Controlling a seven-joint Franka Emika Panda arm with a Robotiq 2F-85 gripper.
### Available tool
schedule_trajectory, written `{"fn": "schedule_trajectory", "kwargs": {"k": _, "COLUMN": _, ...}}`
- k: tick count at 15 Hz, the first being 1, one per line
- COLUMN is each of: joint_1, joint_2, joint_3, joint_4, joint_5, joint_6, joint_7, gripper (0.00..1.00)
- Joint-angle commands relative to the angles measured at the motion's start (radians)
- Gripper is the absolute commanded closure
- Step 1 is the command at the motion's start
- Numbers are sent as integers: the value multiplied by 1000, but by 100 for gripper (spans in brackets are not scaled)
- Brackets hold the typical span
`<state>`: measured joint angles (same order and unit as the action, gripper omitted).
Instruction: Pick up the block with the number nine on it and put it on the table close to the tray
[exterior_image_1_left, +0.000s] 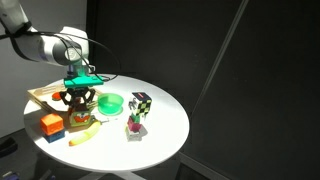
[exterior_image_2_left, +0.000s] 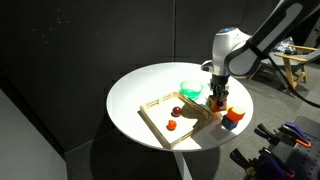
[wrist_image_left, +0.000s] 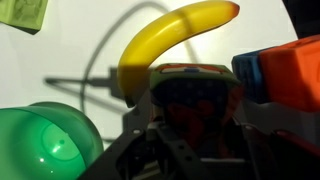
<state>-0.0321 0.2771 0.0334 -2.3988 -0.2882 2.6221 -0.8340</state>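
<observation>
Closest in the wrist view, the gripper (wrist_image_left: 193, 120) straddles the number-nine block (wrist_image_left: 195, 82) at lower centre; I cannot tell whether its fingers press it. The block sits by the tray (exterior_image_2_left: 190, 128) corner, an orange cube (wrist_image_left: 290, 70) at right, a banana (wrist_image_left: 170, 40) beyond.

Round white table (exterior_image_1_left: 170, 122) — brightly lit, black curtain backdrop (exterior_image_2_left: 60, 50), dark floor (exterior_image_2_left: 105, 166), wooden frame (exterior_image_2_left: 298, 62) at edge

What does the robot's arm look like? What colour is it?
The arm is white, built from fat, rounded tube parts with darker joints. Its gripper is black, with a bright teal piece just above it.
</observation>
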Motion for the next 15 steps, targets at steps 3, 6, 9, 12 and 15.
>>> {"fn": "schedule_trajectory", "kwargs": {"k": 3, "joint_1": -3, "joint_2": 1, "joint_3": -3, "joint_4": -8, "joint_5": -36, "joint_6": 32, "joint_7": -5, "gripper": 27}}
{"fn": "schedule_trajectory", "kwargs": {"k": 6, "joint_1": -5, "joint_2": 0, "joint_3": -1, "joint_4": -7, "joint_5": -36, "joint_6": 30, "joint_7": -7, "gripper": 4}}
{"fn": "schedule_trajectory", "kwargs": {"k": 9, "joint_1": -5, "joint_2": -6, "joint_3": 0, "joint_4": -11, "joint_5": -34, "joint_6": 29, "joint_7": -8, "gripper": 0}}
{"fn": "schedule_trajectory", "kwargs": {"k": 12, "joint_1": -2, "joint_2": -15, "joint_3": 0, "joint_4": -11, "joint_5": -33, "joint_6": 14, "joint_7": 0, "gripper": 0}}
{"fn": "schedule_trajectory", "kwargs": {"k": 15, "joint_1": 0, "joint_2": -33, "joint_3": 1, "joint_4": -17, "joint_5": -26, "joint_6": 1, "joint_7": 11, "gripper": 0}}
